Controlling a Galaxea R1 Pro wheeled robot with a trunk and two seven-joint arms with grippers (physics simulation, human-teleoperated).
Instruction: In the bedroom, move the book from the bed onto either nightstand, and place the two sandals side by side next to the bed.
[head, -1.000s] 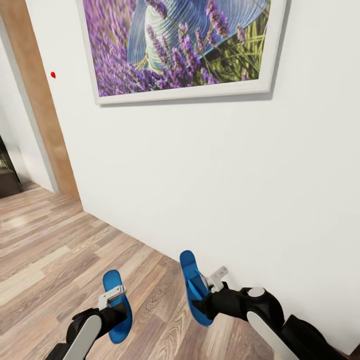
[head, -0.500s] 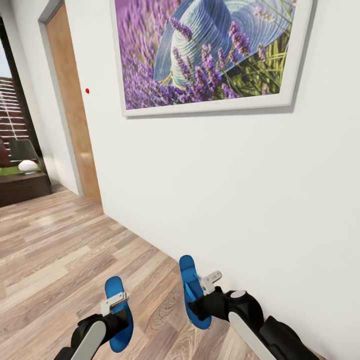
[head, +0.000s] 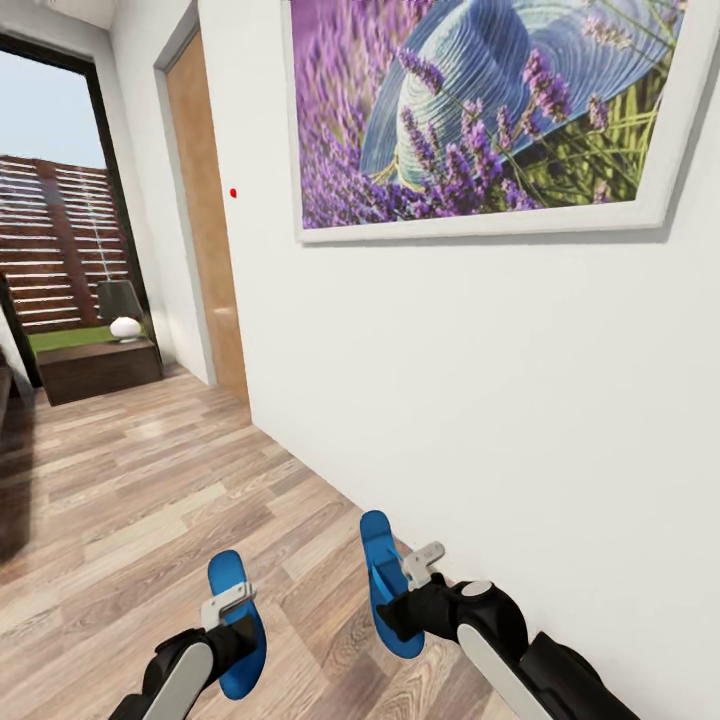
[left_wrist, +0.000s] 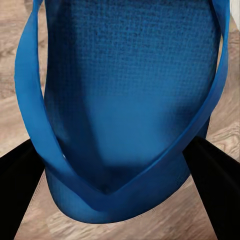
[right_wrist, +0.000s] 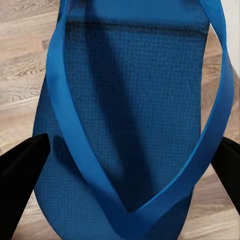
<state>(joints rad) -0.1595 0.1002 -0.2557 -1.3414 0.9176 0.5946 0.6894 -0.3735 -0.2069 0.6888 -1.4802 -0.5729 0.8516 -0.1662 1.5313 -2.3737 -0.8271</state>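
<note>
Domestic interior, looks like a home hallway or room edge. Evidence: wood-plank floor (head: 150, 500) across the lower left of the frame, plain white wall (head: 480, 400) filling the right. Large white-framed lavender-and-hat print (head: 490, 110) hangs on that wall, upper right. Light wooden door (head: 205, 210) in a grey frame at upper left centre, small red dot (head: 233, 193) on the wall just beside it. Far left: tall dark-framed window (head: 60, 200) showing a slatted wooden fence, grass and sky. Low dark cabinet (head: 100, 368) below the window, carrying a grey-shaded lamp with a white base (head: 122, 310). Residential furnishings throughout.
</note>
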